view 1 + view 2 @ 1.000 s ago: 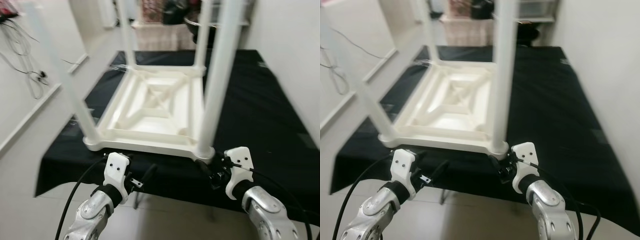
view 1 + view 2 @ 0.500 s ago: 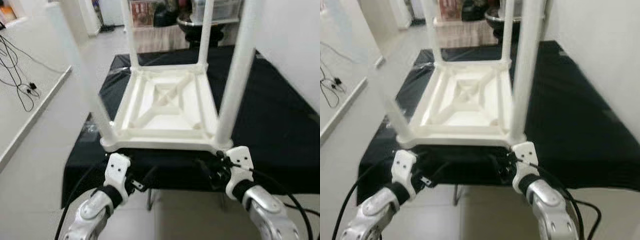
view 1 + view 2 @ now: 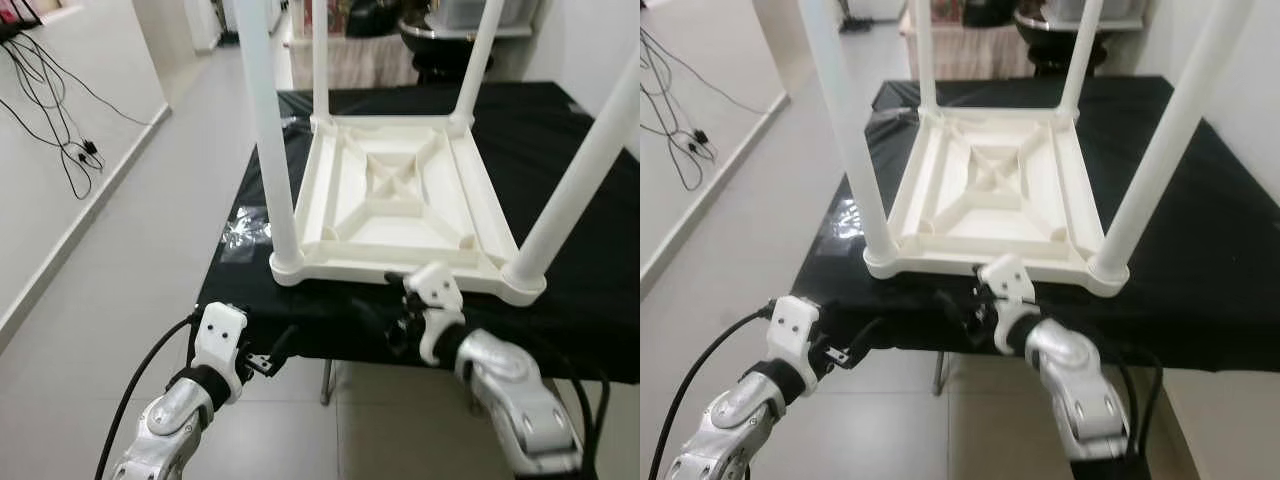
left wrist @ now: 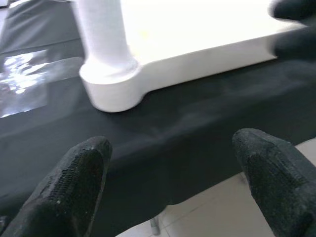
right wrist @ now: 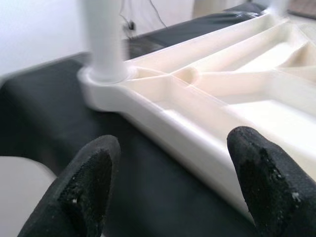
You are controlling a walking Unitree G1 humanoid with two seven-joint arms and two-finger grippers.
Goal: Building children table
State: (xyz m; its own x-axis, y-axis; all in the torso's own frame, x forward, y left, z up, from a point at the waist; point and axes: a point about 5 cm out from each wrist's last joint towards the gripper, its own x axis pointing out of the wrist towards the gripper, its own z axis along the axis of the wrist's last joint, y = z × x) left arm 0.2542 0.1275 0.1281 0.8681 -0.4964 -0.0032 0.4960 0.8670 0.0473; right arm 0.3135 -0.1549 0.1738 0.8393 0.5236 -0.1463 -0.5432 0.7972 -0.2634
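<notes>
A white children's table [image 3: 400, 200] lies upside down on a black-covered table [image 3: 590, 120], its legs pointing up. Closest to me are the near left leg [image 3: 265, 140] and the near right leg [image 3: 585, 170]. My left gripper [image 3: 278, 348] is open, low in front of the black table's edge, just left of the near left corner [image 4: 111, 91]; its fingers [image 4: 74, 182] hold nothing. Also open, my right gripper [image 3: 397, 325] faces the middle of the white table's front rim [image 5: 197, 143], fingers [image 5: 261, 173] apart from it.
A crumpled clear plastic sheet [image 3: 240, 230] lies on the black cloth left of the white table. Black cables [image 3: 60, 110] trail along the left wall and floor. Furniture and a dark round object [image 3: 440, 35] stand behind the table. Tiled floor [image 3: 150, 250] lies on the left.
The view has shifted left and back. Relative to the white table, both grippers now sit further left; the right one went from under the near right leg to the front rim's middle.
</notes>
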